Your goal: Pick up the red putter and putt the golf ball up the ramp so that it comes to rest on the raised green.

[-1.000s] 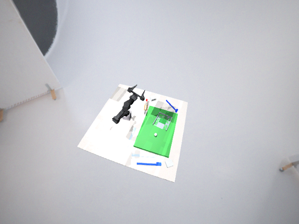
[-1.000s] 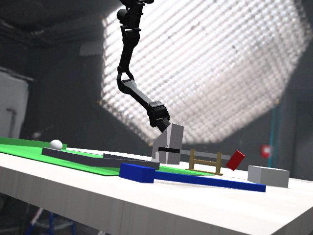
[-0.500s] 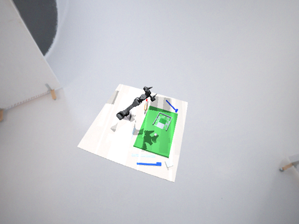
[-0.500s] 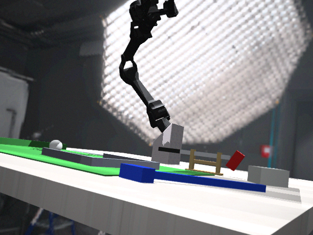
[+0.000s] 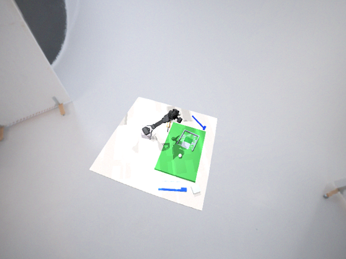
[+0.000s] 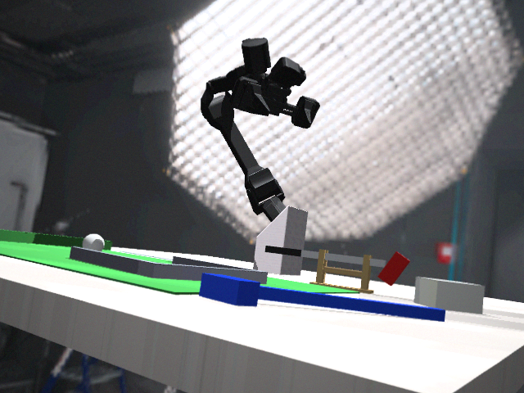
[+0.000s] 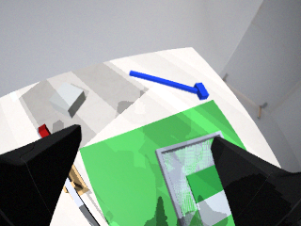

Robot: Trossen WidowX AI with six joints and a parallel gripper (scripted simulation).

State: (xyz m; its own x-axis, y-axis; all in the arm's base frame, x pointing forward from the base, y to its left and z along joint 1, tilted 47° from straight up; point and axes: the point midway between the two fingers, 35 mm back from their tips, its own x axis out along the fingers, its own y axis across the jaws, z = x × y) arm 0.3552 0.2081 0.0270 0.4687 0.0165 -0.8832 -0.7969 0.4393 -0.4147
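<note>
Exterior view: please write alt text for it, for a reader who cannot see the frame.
A black robot arm rises from a grey base, its open, empty gripper high above the white table. The red putter rests on a small wooden rack behind a blue putter. At far left, a white golf ball sits on the green mat.

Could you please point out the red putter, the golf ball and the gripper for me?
red putter (image 6: pixel 393 268): exterior view, on its red head.
golf ball (image 6: pixel 93 242): exterior view, on the ball's middle.
gripper (image 7: pixel 147 185): wrist view, midway between its open fingertips.
</note>
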